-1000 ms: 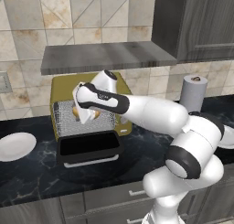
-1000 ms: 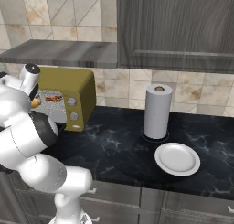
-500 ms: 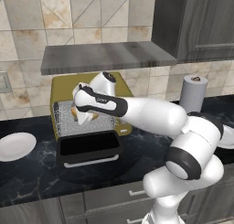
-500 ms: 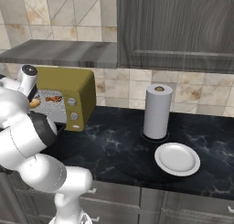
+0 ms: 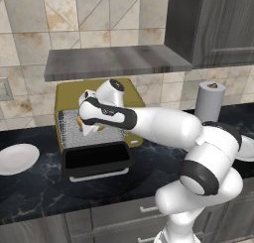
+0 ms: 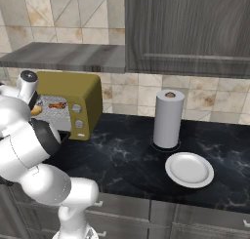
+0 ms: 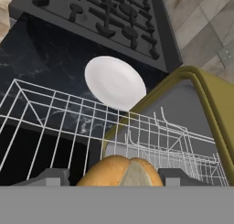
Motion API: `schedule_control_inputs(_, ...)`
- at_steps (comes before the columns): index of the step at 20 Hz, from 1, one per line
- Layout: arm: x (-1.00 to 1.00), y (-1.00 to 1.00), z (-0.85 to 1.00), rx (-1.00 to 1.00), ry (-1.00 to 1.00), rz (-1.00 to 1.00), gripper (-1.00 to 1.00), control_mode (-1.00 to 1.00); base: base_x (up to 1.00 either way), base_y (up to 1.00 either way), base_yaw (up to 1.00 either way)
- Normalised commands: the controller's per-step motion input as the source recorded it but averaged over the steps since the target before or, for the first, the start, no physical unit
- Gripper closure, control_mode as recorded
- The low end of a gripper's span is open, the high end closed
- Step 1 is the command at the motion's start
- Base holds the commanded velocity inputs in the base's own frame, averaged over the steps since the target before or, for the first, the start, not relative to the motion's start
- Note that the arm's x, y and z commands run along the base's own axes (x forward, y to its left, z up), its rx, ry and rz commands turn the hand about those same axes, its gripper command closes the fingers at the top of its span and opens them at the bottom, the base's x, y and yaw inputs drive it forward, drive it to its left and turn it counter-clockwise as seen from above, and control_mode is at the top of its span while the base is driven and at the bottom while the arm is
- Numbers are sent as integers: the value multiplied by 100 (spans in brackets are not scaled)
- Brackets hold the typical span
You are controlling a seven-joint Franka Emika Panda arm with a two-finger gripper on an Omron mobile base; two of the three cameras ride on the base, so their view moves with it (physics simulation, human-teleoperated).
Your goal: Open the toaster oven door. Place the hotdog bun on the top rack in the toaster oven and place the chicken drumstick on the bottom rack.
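Gripper [image 5: 93, 126] is reaching into the open mouth of the toaster oven [image 5: 69, 95], jaws standing moderately wide and closing on the hotdog bun [image 7: 122, 171], which is sitting between the two finger tips in the hand view. Bun is showing tan crust with a paler patch at its near end; it is hanging just over the wire rack [image 7: 91, 122], and whether it is touching the wires I cannot tell.

Handling judgement: bun is looking light and soft, likely to squash if squeezed, so a gentle hold across its short width, near the middle, is suiting it best. Dry crust, probably not slippery.

Toaster oven door [image 5: 95, 160] is lying dropped open and flat on the dark surface [image 5: 30, 187], below and in front of the gripper. White plate [image 7: 115, 82] is resting on the surface beside the oven, well apart from the bun.
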Motion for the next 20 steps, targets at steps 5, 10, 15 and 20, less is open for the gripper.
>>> schedule_control_inputs(5,0,0,-26,1,0,-3,100,-100,0,0,0)
schedule_control_inputs(10,-2,0,-29,1,0,-5,100,-100,0,0,0)
schedule_control_inputs(15,-13,0,-30,5,-3,-8,100,-100,0,0,0)
schedule_control_inputs(20,-15,0,-33,6,-8,-9,100,-100,0,0,0)
